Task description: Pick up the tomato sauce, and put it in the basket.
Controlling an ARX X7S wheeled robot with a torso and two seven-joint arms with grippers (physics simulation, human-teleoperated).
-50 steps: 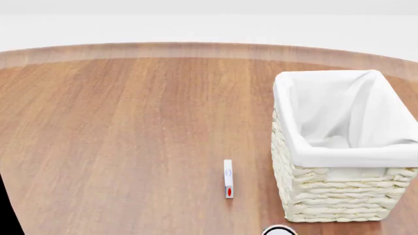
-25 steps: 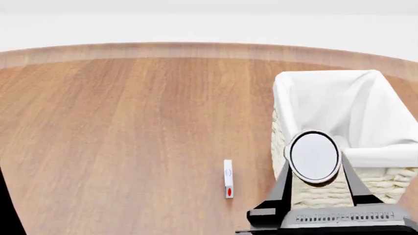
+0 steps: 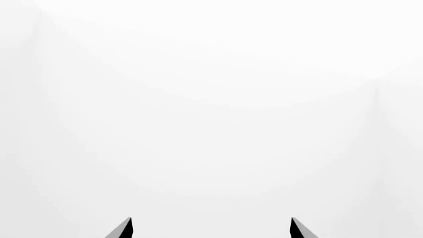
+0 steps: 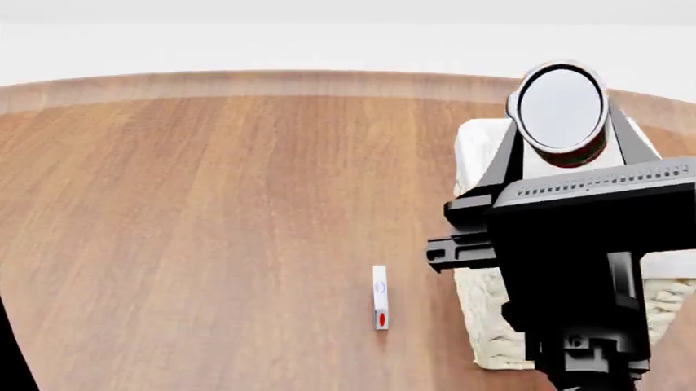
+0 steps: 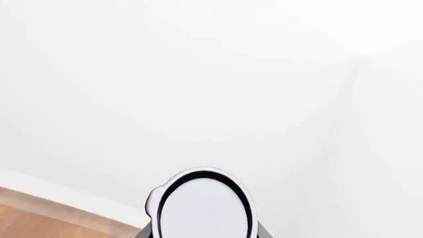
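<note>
My right gripper point(image 4: 561, 110) is closed on the tomato sauce can point(image 4: 561, 106), its silver-white top facing the head camera between my fingers point(image 4: 503, 163), and the cream wicker basket point(image 4: 490, 326) lies directly behind and below them. My left gripper point(image 3: 210, 229) shows only two dark fingertips point(image 3: 123, 230) set apart with nothing between them, against blank white. A small white-and-red packet point(image 4: 380, 297) lies on the wooden table point(image 4: 218, 212), beside the basket.

My tabletop point(image 4: 218, 212) is brown wood grain with a paler curved far edge. The basket point(image 4: 484, 326) stands directly on it, largely hidden behind my right arm. A small flat white stick with a red mark point(image 4: 380, 296) lies near the basket's left wall, apart from it.
</note>
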